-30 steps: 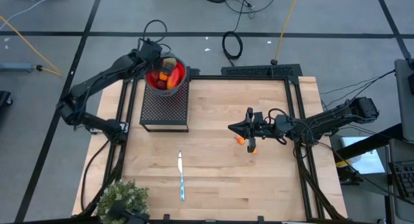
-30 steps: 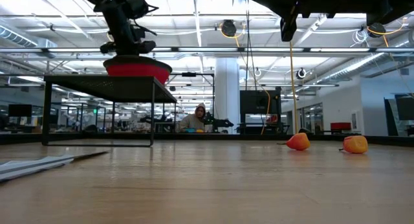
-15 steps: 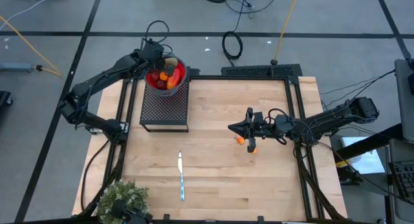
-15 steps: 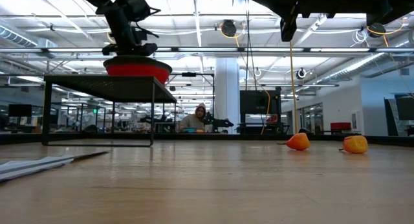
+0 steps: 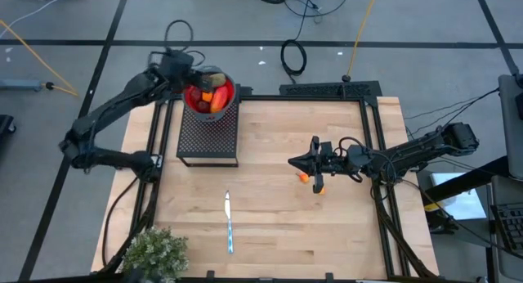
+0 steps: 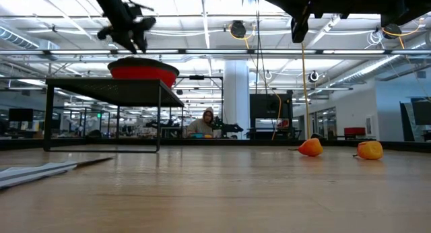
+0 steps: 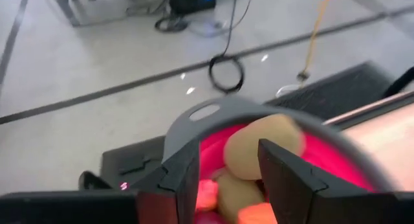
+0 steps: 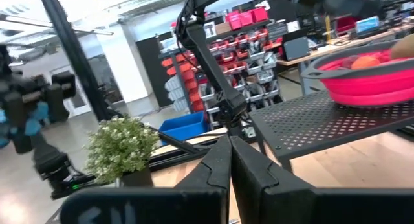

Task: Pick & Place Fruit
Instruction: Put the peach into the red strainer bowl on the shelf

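A red bowl (image 5: pixel 210 95) with a grey rim (image 7: pixel 207 114) stands on a black mesh stand (image 5: pixel 208 136) at the table's far left. In the bowl lie several fruits, among them a brown kiwi-like oval (image 5: pixel 214 75) and orange and red pieces. My left gripper (image 5: pixel 181 70) hangs open just left of the bowl and above its rim, with nothing between its fingers. Two small orange bits (image 5: pixel 304 177) (image 5: pixel 319 189) lie on the table right of centre. My right gripper (image 5: pixel 292 161) hovers shut beside them, pointing toward the table's left edge.
A slim knife (image 5: pixel 230 224) lies near the front centre of the table. A bushy green plant (image 5: pixel 155 252) stands at the near left corner. Bare wood stretches between the stand and the orange bits. A person (image 6: pixel 205 122) sits far back in the room.
My left gripper has opened over the bowl's far-left rim and risen a little. The fruits in the bowl lie as before. My right gripper has kept still.
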{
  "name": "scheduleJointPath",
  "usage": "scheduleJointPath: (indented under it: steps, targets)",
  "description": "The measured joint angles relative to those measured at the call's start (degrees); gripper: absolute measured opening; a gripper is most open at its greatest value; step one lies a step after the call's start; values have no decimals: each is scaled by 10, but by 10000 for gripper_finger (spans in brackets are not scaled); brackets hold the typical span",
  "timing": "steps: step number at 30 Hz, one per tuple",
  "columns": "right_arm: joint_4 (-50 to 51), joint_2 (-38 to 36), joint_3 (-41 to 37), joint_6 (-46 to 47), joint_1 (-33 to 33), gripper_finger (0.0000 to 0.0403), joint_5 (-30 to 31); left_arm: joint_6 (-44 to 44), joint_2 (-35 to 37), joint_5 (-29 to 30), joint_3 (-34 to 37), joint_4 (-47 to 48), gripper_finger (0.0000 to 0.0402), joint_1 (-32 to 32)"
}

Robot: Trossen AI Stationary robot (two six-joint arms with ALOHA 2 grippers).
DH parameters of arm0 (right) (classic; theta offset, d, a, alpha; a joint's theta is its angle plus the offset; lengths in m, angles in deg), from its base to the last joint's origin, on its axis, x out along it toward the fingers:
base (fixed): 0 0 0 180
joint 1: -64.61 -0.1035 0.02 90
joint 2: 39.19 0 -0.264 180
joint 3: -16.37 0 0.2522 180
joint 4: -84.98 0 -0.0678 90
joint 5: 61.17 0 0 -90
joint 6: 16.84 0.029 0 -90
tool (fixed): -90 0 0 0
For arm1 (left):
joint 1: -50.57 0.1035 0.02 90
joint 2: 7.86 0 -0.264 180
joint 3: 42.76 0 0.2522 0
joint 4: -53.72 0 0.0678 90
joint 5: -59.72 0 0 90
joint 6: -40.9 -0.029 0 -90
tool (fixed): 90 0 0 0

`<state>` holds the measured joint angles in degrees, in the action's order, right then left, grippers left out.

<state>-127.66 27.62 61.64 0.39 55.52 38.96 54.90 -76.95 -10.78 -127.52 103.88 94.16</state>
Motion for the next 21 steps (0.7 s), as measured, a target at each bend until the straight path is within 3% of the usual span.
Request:
scheduleJointPath:
  steps: [8, 15, 21]
  targets:
    - [34, -4, 0, -17, 0, 0, -15, 33, 103, -24, 0, 2, 141, -90]
    - [188, -42, 0, -15, 0, 0, -15, 29, 141, -108, 0, 0, 85, -192]
    - [313, -90, 0, -8, 0, 0, -53, 14, 144, -126, 0, 0, 25, -262]
